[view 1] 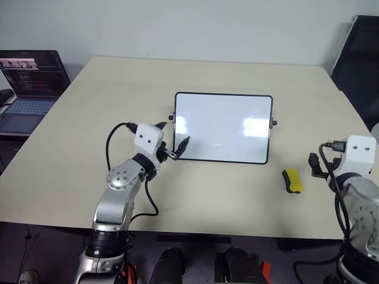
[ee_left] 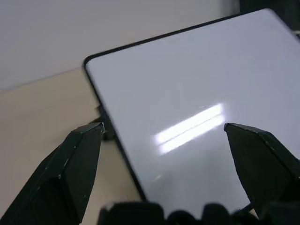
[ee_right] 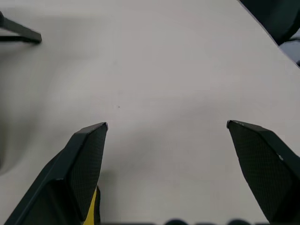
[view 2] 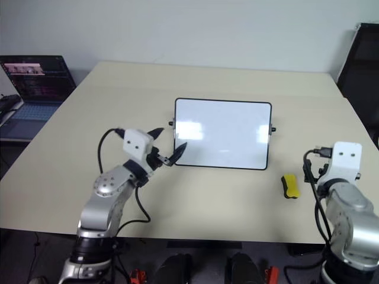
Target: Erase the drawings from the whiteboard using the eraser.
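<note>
Lying on the table (view 1: pixel 77 148) at the whiteboard's (view 1: pixel 224 127) four o'clock, the eraser (view 1: pixel 292 180) is resting free. Both the left gripper (view 1: pixel 172 141) and right gripper (ee_right: pixel 166 129) are hanging released, grasping nothing. No drawings are showing; glare may be hiding faint strokes, risking missed marks.

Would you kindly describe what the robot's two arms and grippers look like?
Both arms are silver-grey metal with round, bolted joint housings. Each wrist carries a white box with two small dark dots and looping black cables. The left gripper and right gripper each have two black, tapering, pointed fingers.
</note>
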{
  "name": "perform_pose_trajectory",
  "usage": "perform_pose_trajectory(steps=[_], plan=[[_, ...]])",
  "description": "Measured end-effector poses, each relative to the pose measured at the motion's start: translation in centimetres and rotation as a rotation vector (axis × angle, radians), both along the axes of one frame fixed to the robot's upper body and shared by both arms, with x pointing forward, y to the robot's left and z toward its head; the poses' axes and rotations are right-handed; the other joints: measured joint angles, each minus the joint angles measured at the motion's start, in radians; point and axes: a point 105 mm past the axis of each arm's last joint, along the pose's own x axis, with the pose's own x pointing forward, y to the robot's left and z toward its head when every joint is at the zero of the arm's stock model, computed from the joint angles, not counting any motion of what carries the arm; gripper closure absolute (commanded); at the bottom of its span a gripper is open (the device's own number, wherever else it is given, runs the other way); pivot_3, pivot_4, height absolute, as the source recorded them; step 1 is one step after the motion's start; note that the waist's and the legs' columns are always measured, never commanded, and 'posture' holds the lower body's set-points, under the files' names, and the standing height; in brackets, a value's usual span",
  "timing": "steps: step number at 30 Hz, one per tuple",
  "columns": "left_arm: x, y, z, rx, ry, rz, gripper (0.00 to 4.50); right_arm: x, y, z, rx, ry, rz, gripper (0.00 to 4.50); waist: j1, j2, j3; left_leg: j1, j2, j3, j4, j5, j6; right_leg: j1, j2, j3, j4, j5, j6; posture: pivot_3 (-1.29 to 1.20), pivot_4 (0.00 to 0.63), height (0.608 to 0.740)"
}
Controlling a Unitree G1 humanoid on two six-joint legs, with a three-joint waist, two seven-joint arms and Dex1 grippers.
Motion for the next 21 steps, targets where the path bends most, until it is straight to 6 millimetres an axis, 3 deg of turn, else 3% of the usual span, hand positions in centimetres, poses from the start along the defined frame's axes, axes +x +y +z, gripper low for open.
perform_pose_trajectory(steps=[5, 9, 12, 17, 21], plan=[[-0.7, 4.1, -1.3, 0.030, -0.010, 0.231, 0.00, -1.0, -1.7, -2.1, -0.018, -0.080, -0.074, 0.03, 0.000, 0.000, 0.000, 0.006, 0.001, 0.002, 0.000, 0.000, 0.000, 0.004, 0.000, 0.001, 0.000, 0.000, 0.000, 0.00, 0.150, 0.740], [-2.6, 7.8, -4.1, 0.065, 0.056, 0.409, 0.00, -2.7, -4.0, -4.0, -0.055, -0.074, -0.166, 0.03, -0.001, 0.001, -0.001, 0.008, 0.001, 0.003, -0.001, 0.000, 0.000, 0.005, 0.000, 0.003, 0.000, 0.000, 0.000, 0.00, 0.150, 0.740], [-3.1, 7.7, -5.0, 0.068, 0.080, 0.419, 0.00, -2.4, -4.2, -4.3, -0.057, -0.091, -0.173, 0.03, 0.000, 0.001, -0.001, 0.008, 0.001, 0.004, 0.000, 0.001, 0.001, 0.006, 0.000, 0.002, 0.000, 0.000, 0.000, 0.00, 0.150, 0.740], [-2.5, 5.5, -4.0, 0.032, 0.040, 0.377, 0.00, -1.3, -4.4, -3.3, -0.074, -0.132, -0.162, 0.03, 0.002, 0.001, -0.001, 0.011, 0.001, 0.005, 0.001, 0.002, 0.003, 0.010, 0.000, 0.003, 0.000, 0.001, 0.001, 0.00, 0.150, 0.740], [-2.2, 4.2, -3.9, 0.037, 0.040, 0.318, 0.00, -1.6, -4.6, -3.2, -0.090, -0.122, -0.158, 0.03, 0.002, 0.002, -0.001, 0.011, 0.001, 0.005, -0.001, 0.002, 0.003, 0.009, 0.000, 0.002, -0.001, 0.001, 0.001, 0.00, 0.150, 0.740]])
